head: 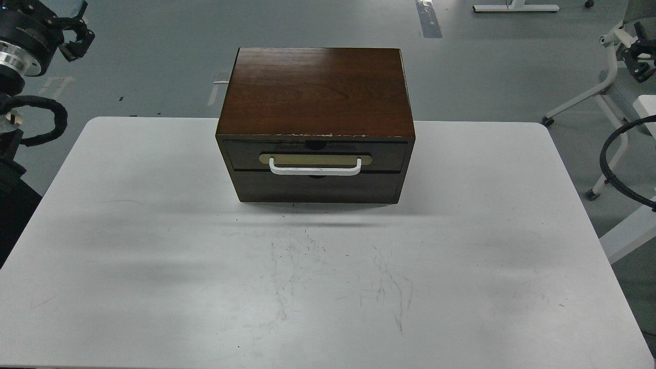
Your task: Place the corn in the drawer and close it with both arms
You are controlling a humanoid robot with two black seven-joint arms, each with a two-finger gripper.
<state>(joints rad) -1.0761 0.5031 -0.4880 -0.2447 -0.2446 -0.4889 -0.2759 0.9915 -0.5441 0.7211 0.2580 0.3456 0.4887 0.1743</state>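
Sitting shut in the dark brown wooden drawer (318, 156) at frame centre on the white table (154, 256), corn unseen, both hands, left (77, 38) and right (638, 59), hang at upper corners, the left one open, the right one's grip unreadable, so hooking the white handle (315, 168) squarely seems wisest.

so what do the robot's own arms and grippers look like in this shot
The left arm is black with a polished silver ring joint and a ribbed black cable looping below it; its left gripper is a black claw. The right gripper is also a black claw, with a thin black cable arcing beneath it. No markings show.
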